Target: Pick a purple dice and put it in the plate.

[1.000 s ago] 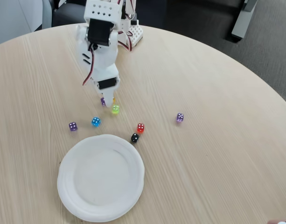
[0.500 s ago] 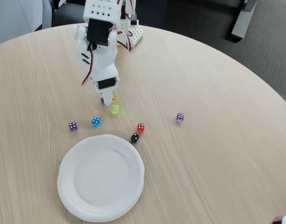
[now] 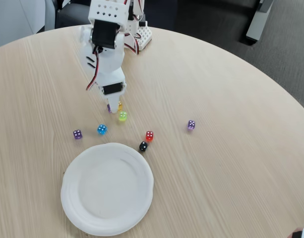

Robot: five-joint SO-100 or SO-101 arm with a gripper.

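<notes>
Violet translucent cube, the purple dice (image 3: 109, 107): we find it at the tip of the white two-finger gripper (image 3: 112, 107), not yet pinched, just far of a green die (image 3: 122, 116). Round white disposable plate (image 3: 142, 196): near side, bare, awaiting delivery.

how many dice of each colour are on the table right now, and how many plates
purple dice: 3, one at the gripper tips, one left of the blue, one paler far right
blue die: 1
green die: 1
yellow die: 1, mostly hidden
red die: 1
black die: 1
plate: 1
total: 8 dice, 1 plate, 9 things
</notes>
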